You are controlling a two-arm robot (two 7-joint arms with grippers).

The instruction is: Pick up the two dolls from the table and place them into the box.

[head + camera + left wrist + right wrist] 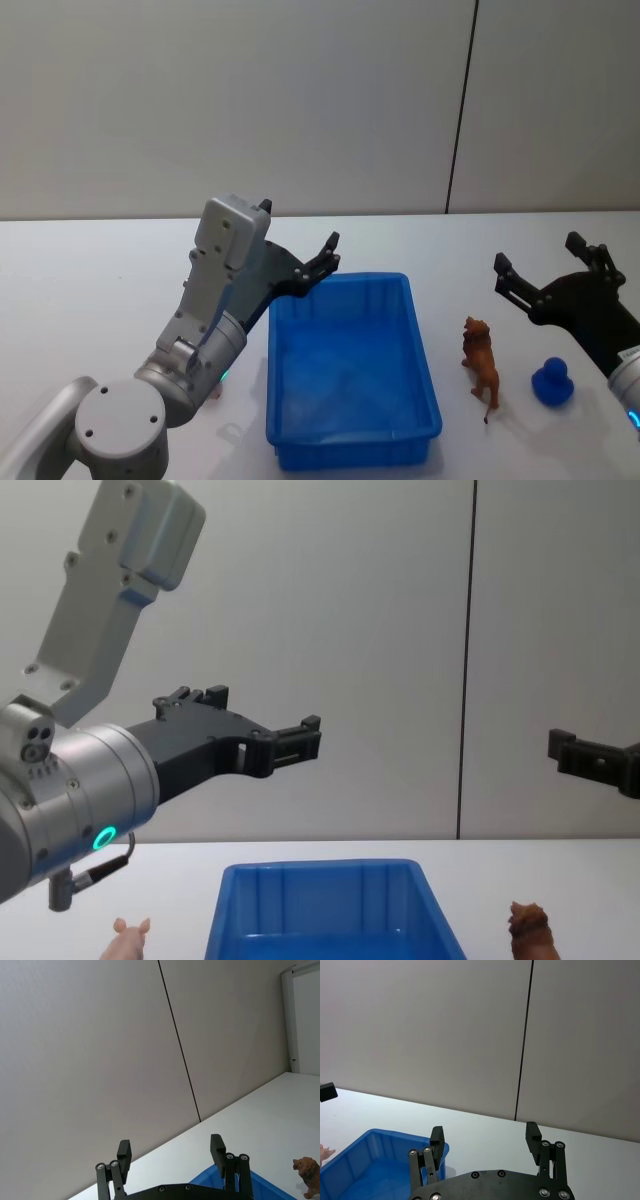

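Head view: we saw left gripper (299, 224) spread wide above far-left corner of blue box (424, 350) on white counter (100, 280). Right gripper (537, 252) likewise released, hovering beyond brown lion doll (480, 366) and blue duck doll (552, 383), both on counter right of box.
Wrist views: we saw both grippers parted, holding nothing.
Chest view: we noted pink pig doll (132, 940) on counter left of box.

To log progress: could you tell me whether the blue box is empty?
Empty: the box shows a bare blue floor in the head view; the brown lion stands outside it, on the table.
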